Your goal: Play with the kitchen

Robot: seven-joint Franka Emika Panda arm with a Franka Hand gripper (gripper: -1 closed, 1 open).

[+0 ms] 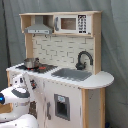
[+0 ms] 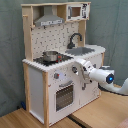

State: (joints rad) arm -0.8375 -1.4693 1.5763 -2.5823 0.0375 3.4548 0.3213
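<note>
Grey cloth hangs behind the kitchen (image 1: 60, 70), which stands on a wooden tabletop (image 2: 100, 112) in the second exterior view. Its pot (image 2: 50, 56) sits on the stovetop, beside the sink (image 1: 71, 74) and faucet (image 1: 83, 59); the microwave (image 1: 70, 23) sits up top. At the kitchen's front, by the knobs, is the end effector (image 2: 80, 67); whether it is clenched cannot be told.

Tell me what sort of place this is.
Probably a lab or test room, not a home: the kitchen is a toy standing before a grey curtain backdrop, on a wooden tabletop, with a robot arm at its front.
</note>
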